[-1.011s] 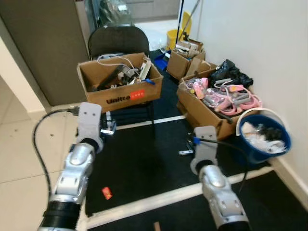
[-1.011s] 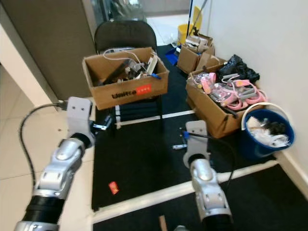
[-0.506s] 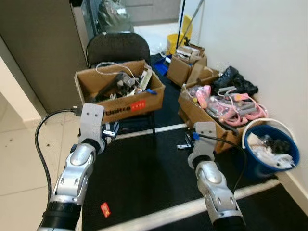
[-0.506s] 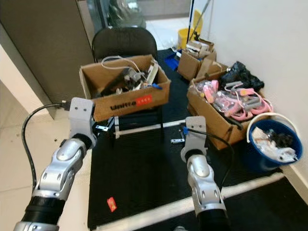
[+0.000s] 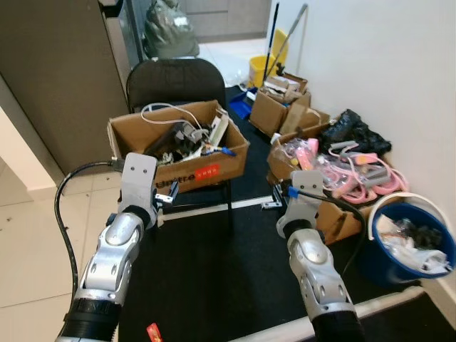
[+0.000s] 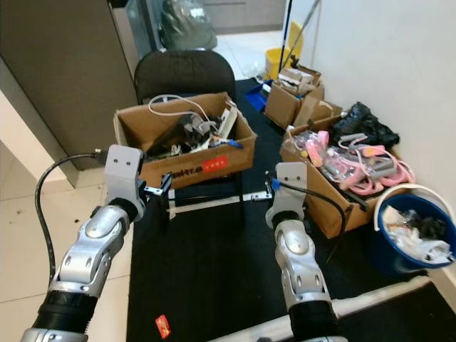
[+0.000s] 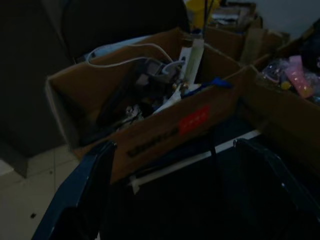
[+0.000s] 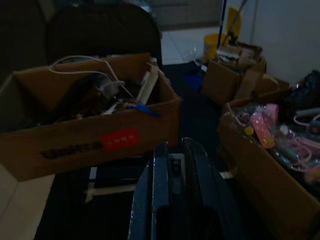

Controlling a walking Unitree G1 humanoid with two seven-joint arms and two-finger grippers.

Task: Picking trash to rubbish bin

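The red scrap (image 6: 162, 326) lies on the black mat at lower left, the blue bin (image 5: 410, 242) at far right. Left fingers (image 7: 97, 175) spread wide and empty, right fingers (image 8: 175, 170) pressed together; best turn back and crouch over the scrap

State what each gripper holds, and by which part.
Nothing is held. The left gripper is open and empty; the right gripper is shut on nothing.
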